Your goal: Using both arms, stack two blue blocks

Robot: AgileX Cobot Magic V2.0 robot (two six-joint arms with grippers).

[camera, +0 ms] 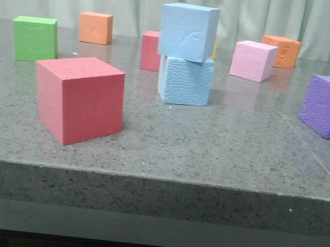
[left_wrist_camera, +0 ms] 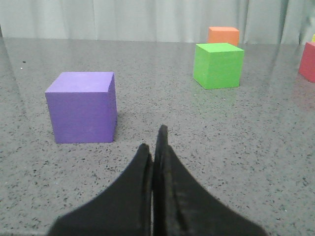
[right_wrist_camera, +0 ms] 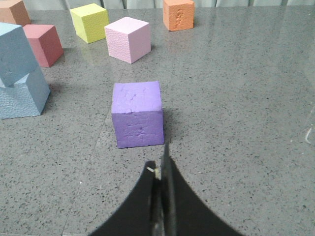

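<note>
Already the stack looks done: the smoother blue block [camera: 188, 32] sits on the pebbly blue block [camera: 185, 81], slightly skewed, well beyond both jaws. Nothing seems left. The left gripper [left_wrist_camera: 153, 147] and right gripper [right_wrist_camera: 160, 169] are closed, empty, with bare table [camera: 222, 156] around them.

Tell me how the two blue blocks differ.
The top blue block sits on the bottom blue block, which rests on the table. The top one is smoother and carries a pale curved scuff; the bottom one is pebbly. The top one is also turned slightly and overhangs the bottom one's edge. Both are light sky-blue cubes of about equal size.
</note>
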